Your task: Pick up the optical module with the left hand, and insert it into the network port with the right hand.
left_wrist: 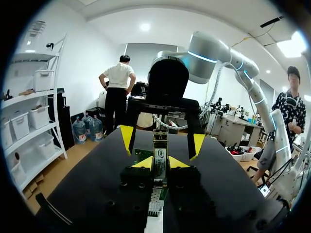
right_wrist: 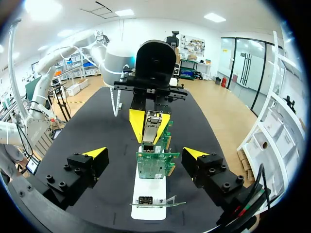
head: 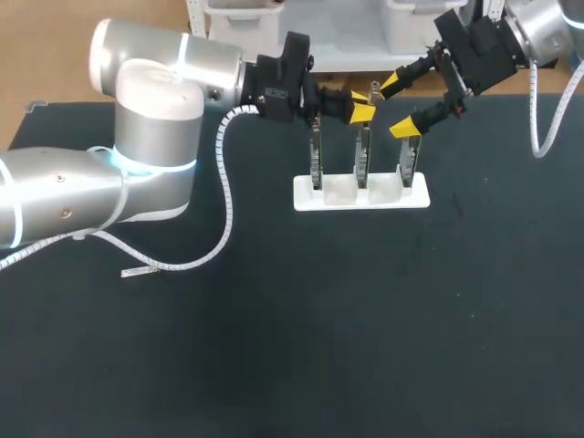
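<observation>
The optical module [left_wrist: 160, 148], a slim metal piece, is held above the cards with my left gripper [left_wrist: 161, 163] shut on it. From overhead, the left gripper [head: 360, 107] hangs over the middle card, the module [head: 374, 90] sticking out past its tips. Facing it from the far right, my right gripper [head: 399, 105] is open, a short way from the module's end. In the right wrist view the right gripper [right_wrist: 146, 153] straddles the nearest green network card [right_wrist: 156, 164], with the module [right_wrist: 152, 124] ahead of it.
A white stand [head: 360, 195] on the black table holds three upright network cards [head: 363, 155] in a row. A small label strip [head: 139, 271] lies at the left, under the left arm's white cable [head: 225, 196].
</observation>
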`<state>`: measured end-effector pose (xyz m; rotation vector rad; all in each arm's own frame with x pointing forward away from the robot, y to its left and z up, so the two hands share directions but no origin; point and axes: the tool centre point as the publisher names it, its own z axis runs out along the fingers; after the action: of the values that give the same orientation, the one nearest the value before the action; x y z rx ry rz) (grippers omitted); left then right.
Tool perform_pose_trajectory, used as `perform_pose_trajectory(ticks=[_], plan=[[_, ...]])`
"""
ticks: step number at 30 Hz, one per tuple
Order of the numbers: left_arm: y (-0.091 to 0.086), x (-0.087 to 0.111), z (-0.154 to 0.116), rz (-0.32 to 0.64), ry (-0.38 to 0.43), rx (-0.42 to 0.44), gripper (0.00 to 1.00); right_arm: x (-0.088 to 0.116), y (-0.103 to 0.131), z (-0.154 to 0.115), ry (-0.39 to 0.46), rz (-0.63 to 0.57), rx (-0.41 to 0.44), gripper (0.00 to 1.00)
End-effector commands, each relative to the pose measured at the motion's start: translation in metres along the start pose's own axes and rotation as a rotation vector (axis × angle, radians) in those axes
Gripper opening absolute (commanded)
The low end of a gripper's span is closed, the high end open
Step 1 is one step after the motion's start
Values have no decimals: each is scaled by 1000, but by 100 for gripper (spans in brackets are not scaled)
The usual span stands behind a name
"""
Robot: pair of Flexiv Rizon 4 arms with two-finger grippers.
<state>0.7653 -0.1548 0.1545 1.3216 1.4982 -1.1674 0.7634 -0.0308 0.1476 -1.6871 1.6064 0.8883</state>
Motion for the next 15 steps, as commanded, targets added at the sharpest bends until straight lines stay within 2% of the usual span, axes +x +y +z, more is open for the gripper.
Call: perform_pose_trajectory(ticks=[1, 15], plan=[[1, 1, 0, 1, 1, 2, 0, 0, 0, 0, -2, -1, -1, 100], [2, 0, 4, 2, 4, 12, 0, 0, 0, 0, -2, -1, -1, 100]])
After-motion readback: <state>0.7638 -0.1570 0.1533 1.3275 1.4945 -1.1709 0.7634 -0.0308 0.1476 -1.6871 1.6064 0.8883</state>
